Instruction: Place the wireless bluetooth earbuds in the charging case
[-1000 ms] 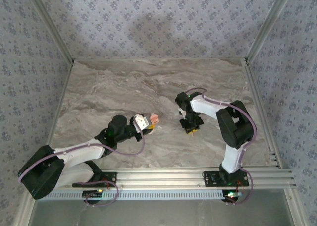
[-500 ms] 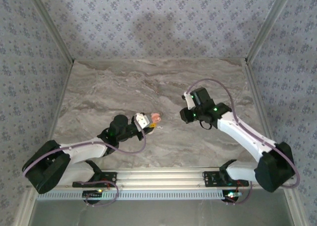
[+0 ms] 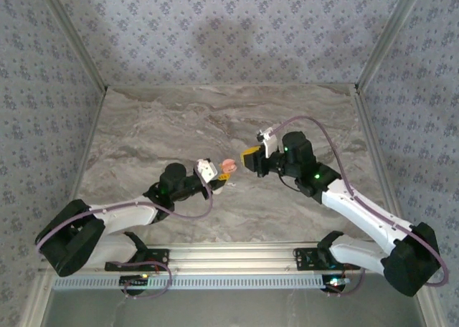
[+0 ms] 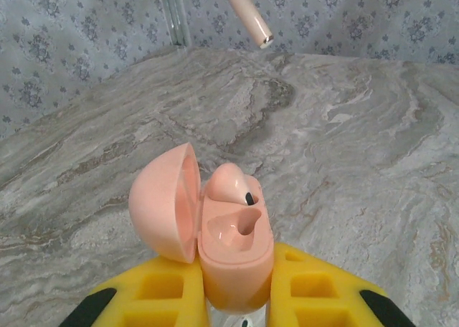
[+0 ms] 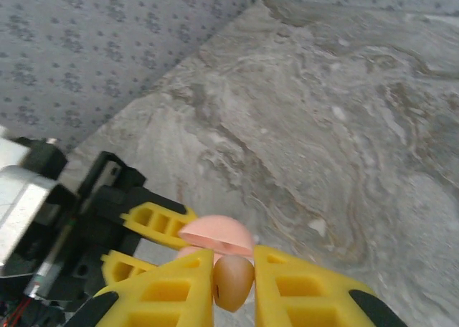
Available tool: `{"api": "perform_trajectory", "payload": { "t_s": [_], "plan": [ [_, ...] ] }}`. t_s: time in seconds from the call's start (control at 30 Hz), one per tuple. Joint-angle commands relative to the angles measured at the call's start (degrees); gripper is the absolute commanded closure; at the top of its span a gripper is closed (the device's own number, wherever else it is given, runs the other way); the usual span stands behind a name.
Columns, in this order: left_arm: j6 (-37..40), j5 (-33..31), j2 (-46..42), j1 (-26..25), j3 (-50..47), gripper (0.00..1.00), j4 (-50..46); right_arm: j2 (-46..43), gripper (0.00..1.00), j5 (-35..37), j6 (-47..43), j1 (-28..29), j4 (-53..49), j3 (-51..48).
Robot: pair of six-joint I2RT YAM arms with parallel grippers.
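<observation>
Step in hand: seating the last earbud. The left gripper point(image 4: 237, 295) has its yellow fingers clamped tight on the base of the glossy pink clamshell charging case point(image 4: 235, 259). It holds the case upright above the grey marble-look table point(image 4: 373, 162) with the hinged lid point(image 4: 163, 201) swung open. One pale pink earbud point(image 4: 228, 183) already sits in the far socket, and the near socket point(image 4: 240, 228) is empty.

The right gripper point(image 5: 234, 269) is closed on the other pale pink stemmed earbud point(image 5: 233, 280), pinching its bulb. In the left wrist view the stem point(image 4: 249, 15) hangs down above and beyond the case, well apart from it. In the top view the two grippers face each other, near but not touching.

Next move, as I judge it: bring the held earbud over the empty socket with the stem pointing straight down into it, lower it, then let go. The socket is narrow, so tilt matters. The open lid is close beside the socket and could get knocked. Lid closing is not yet due.
</observation>
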Motion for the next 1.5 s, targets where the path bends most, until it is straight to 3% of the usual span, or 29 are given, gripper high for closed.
{"api": "perform_trajectory", "payload": {
  "t_s": [0.0,0.53,1.47],
  "plan": [
    [-1.04,1.88,0.46,-0.40,1.82,1.00,2.83,1.62,0.81,-2.19,0.51,1.26,6.78,-1.35],
    [-1.27,1.71,-1.01,-0.35,1.84,1.00,2.69,8.01,0.82,-3.66,0.19,3.56,9.84,-1.47],
    [-1.34,0.39,-3.59,-0.39,1.31,1.00,2.13,5.48,0.82,-0.27,-5.76,5.60,1.76,-1.75]
  ]
}}
